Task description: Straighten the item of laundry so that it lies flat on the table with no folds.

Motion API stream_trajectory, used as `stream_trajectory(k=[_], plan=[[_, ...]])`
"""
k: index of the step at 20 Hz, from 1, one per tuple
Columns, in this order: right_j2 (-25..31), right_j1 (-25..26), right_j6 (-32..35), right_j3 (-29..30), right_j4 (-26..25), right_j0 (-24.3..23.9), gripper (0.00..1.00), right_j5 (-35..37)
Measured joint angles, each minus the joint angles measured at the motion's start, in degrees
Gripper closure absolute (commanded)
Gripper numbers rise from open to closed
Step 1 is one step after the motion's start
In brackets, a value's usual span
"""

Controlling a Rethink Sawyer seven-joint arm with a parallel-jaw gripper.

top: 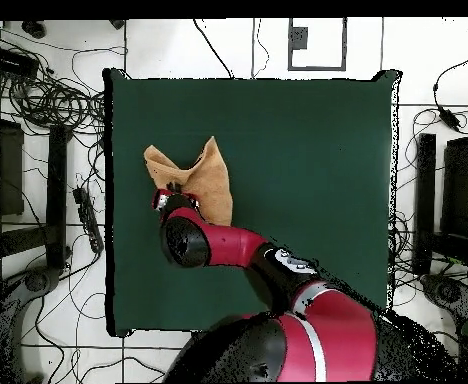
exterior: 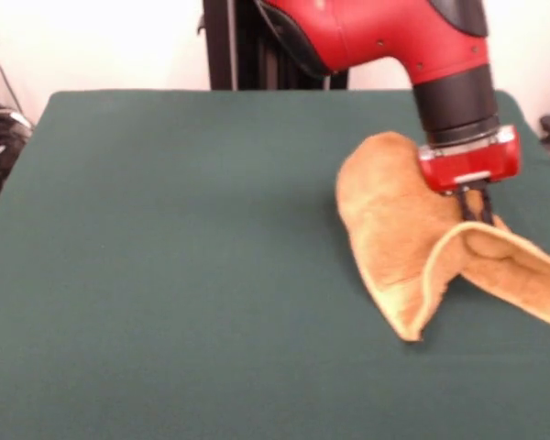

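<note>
The orange-tan terry towel [exterior: 412, 247] lies crumpled on the right side of the dark green table [exterior: 165, 275] in the front view, with one part raised in a curl. My gripper [exterior: 477, 213] comes down from the red arm and its dark fingers are pinched on the towel's raised fold, lifting it off the cloth. In the overhead view the towel [top: 206, 175] sits near the table's left edge, and the gripper [top: 174, 190] is at its lower left side. No tag or stripe bands show.
The red and black arm [top: 238, 250] crosses the lower middle of the table [top: 308, 180] in the overhead view. Cables and dark equipment [top: 38, 100] lie on the floor beside the table's left edge, close to the towel.
</note>
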Motion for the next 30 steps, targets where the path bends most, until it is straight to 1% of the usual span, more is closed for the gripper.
stream_trajectory(k=[2, 3, 4, 8, 11, 15, 18, 20, 27, 30], plan=[[3.0, 0.84, 0.0, 0.27, -0.54, -1.09, 1.0, 0.0], [6.15, 1.96, 0.0, 0.61, -1.02, -2.68, 1.0, 0.01], [7.84, 2.61, 0.0, 0.83, -1.17, -3.63, 1.0, 0.07], [11.64, 4.42, 0.0, 1.29, -1.19, -5.87, 1.0, 0.51], [11.71, 6.08, 0.0, 1.07, -1.21, -6.44, 1.0, 1.77], [8.94, 7.22, 0.0, -0.36, -1.25, -5.47, 1.0, 3.58], [6.57, 6.2, 0.01, -2.17, -2.02, -2.84, 1.0, 4.41], [3.29, 4.33, 0.01, -3.7, -3.13, 0.87, 1.0, 5.16], [-4.12, 1.77, 0.01, -6.93, -3.94, 8.84, 1.0, 5.43], [-9.59, 1.03, 0.01, -9.02, -3.89, 14.43, 1.0, 4.73]])
